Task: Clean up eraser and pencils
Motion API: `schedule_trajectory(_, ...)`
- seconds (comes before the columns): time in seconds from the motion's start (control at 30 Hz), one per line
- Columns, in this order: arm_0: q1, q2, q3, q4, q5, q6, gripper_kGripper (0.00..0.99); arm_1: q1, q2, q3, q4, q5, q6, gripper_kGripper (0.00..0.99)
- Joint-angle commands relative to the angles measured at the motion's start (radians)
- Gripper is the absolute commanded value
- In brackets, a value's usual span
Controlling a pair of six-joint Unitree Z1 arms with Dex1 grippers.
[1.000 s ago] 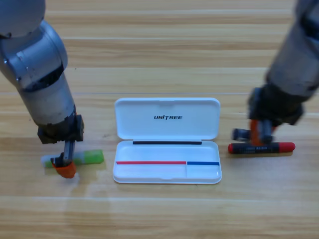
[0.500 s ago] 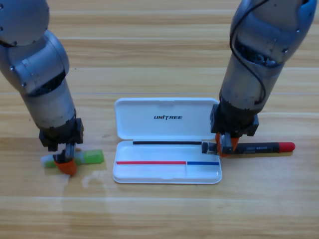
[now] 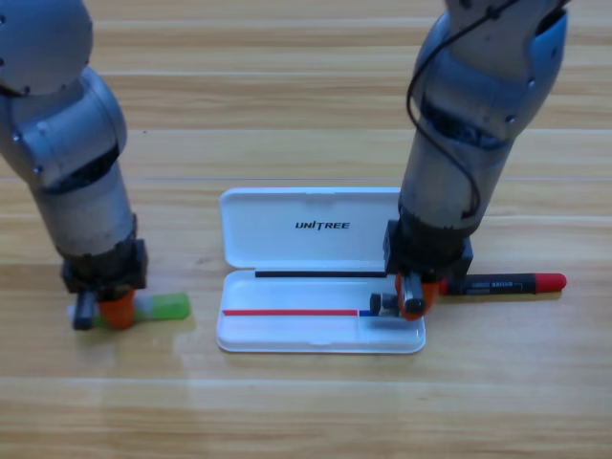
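on the wooden bench (image 3: 306, 402) you have an open white plastic pencil case (image 3: 320, 270) lying in the middle, its lid folded back toward the far side with dark lettering on it, its shallow tray toward the near side.

your right tool (image 3: 408, 298) comes down from the upper right on its grey arm and sits over the right end of the case tray, just inside the right wall. its orange jaws point down and are closed on a small dark object.

just beside that tool, outside the case, the slim round pencil with a red end and a black printed middle (image 3: 512, 283) lies flat on the bench, roughly level across the view. its red right end is clear to see; its left end runs under the right tool's black body, so you cannot tell whether the tool touches it.

your left tool (image 3: 107, 308) comes down from the upper left and stands well apart from the case, at the left end of the green and white eraser block (image 3: 164, 307). the eraser lies flat on the bench, its green part sticking out to the right of the orange jaws. the jaws seem to sit at or around the eraser's left end, but how wide they stand cannot be told.
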Motion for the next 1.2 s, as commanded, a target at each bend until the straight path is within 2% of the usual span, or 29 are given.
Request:
schedule_trajectory(0.03,0.021,-0.058,-0.045,0.088,0.020,-0.009,0.000,0.025,0.085,0.000,0.012,0.010,-0.005,0.000)
schedule_trajectory(0.07,0.021,-0.066,-0.054,0.103,0.023,-0.012,0.000,0.026,0.088,-0.002,0.012,0.010,-0.005,0.000)
schedule_trajectory(0.1,0.021,-0.073,-0.063,0.115,0.026,-0.015,0.000,0.026,0.089,-0.002,0.012,0.010,-0.005,0.072)
schedule_trajectory(0.2,0.021,-0.092,-0.081,0.146,0.031,-0.024,0.000,0.026,0.091,-0.002,0.012,0.010,-0.005,0.189)
schedule_trajectory(0.4,0.017,-0.109,-0.117,0.189,0.048,-0.046,0.000,0.026,0.076,-0.004,0.012,0.008,-0.001,0.795)
schedule_trajectory(0.53,-0.010,-0.112,-0.146,0.215,0.052,-0.060,0.000,0.026,0.025,0.000,0.021,0.008,-0.001,0.824)
schedule_trajectory(0.6,-0.036,-0.113,-0.175,0.236,0.052,-0.069,0.000,0.026,-0.029,0.000,0.046,0.008,-0.001,0.873)
schedule_trajectory(0.77,-0.146,-0.104,-0.293,0.307,0.034,-0.102,0.000,0.025,-0.200,0.055,0.090,0.010,-0.001,0.894)
schedule_trajectory(0.83,-0.192,-0.084,-0.341,0.324,0.028,-0.121,0.000,0.011,-0.256,0.095,0.096,0.010,-0.007,0.946)
schedule_trajectory(0.9,-0.235,-0.055,-0.378,0.330,0.022,-0.135,0.000,-0.020,-0.293,0.136,0.096,0.008,-0.013,0.989)
schedule_trajectory(1.03,-0.295,0.020,-0.420,0.327,0.020,-0.159,0.000,-0.104,-0.296,0.207,0.085,-0.007,-0.050,0.990)
schedule_trajectory(1.2,-0.326,0.089,-0.436,0.310,0.017,-0.170,0.000,-0.198,-0.216,0.248,0.001,-0.044,-0.122,0.989)
